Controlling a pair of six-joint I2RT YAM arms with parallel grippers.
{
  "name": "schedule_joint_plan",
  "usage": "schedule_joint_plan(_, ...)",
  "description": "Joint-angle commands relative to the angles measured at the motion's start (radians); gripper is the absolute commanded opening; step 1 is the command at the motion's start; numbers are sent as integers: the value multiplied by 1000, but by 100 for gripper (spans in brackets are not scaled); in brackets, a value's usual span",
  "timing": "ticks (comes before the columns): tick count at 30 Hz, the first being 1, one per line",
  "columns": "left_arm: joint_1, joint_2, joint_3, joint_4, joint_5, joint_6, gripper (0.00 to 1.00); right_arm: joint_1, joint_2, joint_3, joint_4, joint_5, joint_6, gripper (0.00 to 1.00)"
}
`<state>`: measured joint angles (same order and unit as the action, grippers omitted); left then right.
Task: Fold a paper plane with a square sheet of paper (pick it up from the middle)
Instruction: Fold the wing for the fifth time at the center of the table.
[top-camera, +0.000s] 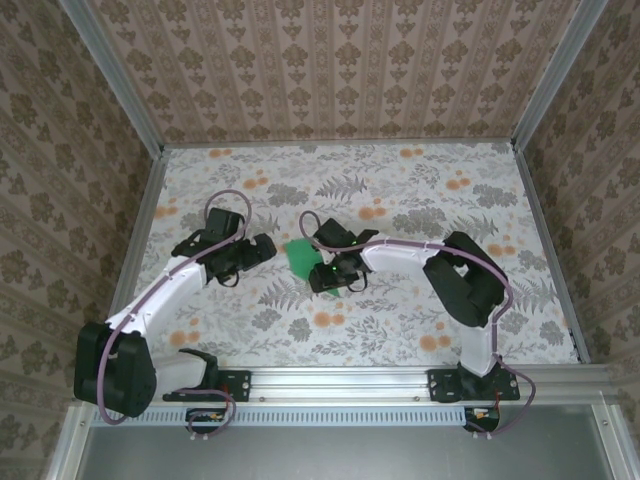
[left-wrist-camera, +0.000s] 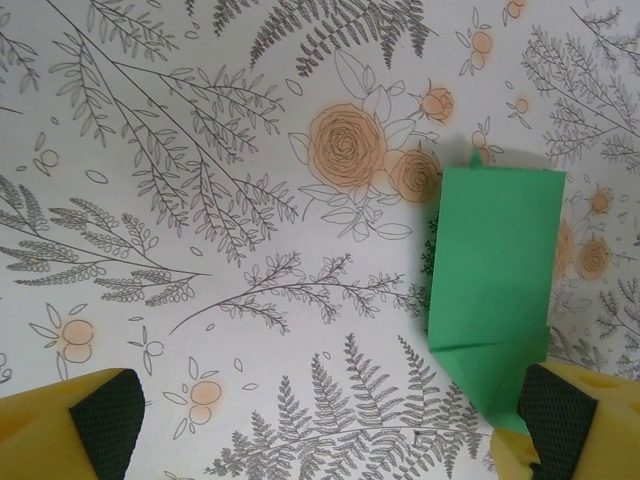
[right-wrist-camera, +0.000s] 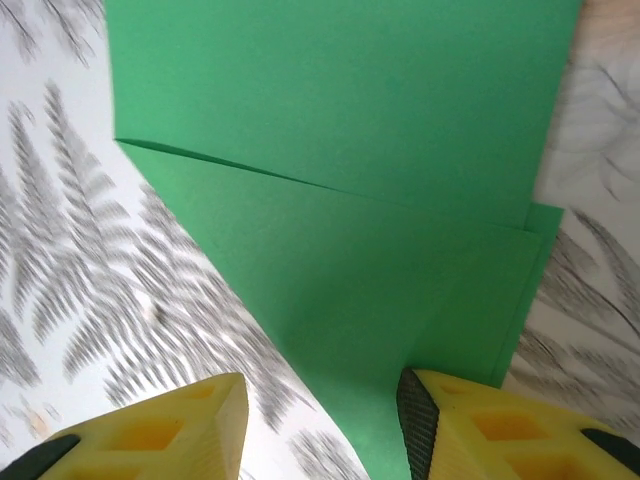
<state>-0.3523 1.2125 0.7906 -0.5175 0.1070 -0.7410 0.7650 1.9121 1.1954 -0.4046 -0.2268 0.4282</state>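
The bright green square sheet of paper (top-camera: 297, 258) lies flat on the table, folded into a narrow band with one slanted, pointed end, a rough paper plane shape. My left gripper (top-camera: 268, 246) sits just left of it. In the left wrist view the paper (left-wrist-camera: 495, 260) lies ahead and to the right, its point beside the right fingertip (left-wrist-camera: 556, 418). That gripper (left-wrist-camera: 325, 430) is open wide with bare tablecloth between its fingers. My right gripper (top-camera: 318, 279) is at the paper's near end. In the right wrist view the paper (right-wrist-camera: 350, 150) lies close ahead, and the gripper (right-wrist-camera: 320, 430) is part shut, its jaws either side of the point.
The tablecloth (top-camera: 420, 190) carries fern and orange flower prints. Patterned walls and aluminium rails (top-camera: 540, 230) close in the table on three sides. A rail (top-camera: 340, 378) with both arm bases runs along the near edge. Free room lies at the back and right.
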Motion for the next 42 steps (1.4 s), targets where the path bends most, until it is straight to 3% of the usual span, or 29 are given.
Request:
schedule_joint_plan(1,4,-11,-24,32,49,-7,100,-25,-61,-70,-191,-42,-214,47)
schedule_joint_plan(5,-11,-13,-61,87,95,-23,100,-31,-110,-60,-209,-39,-261,47)
schedule_joint_plan(14,-96,-14,-116,158,129,-93,98,-38,-194,-105,70,-8,92,47)
schedule_joint_plan(21,-168,-2,-159,237,162,-179,91,-55,-141,-112,103,22,153,45)
schedule_joint_plan(32,-224,90,-172,370,257,-289,74,-114,-76,-182,210,-87,189,42)
schedule_joint_plan(42,-288,239,-124,462,303,-349,66,-195,-71,-293,348,-228,252,41)
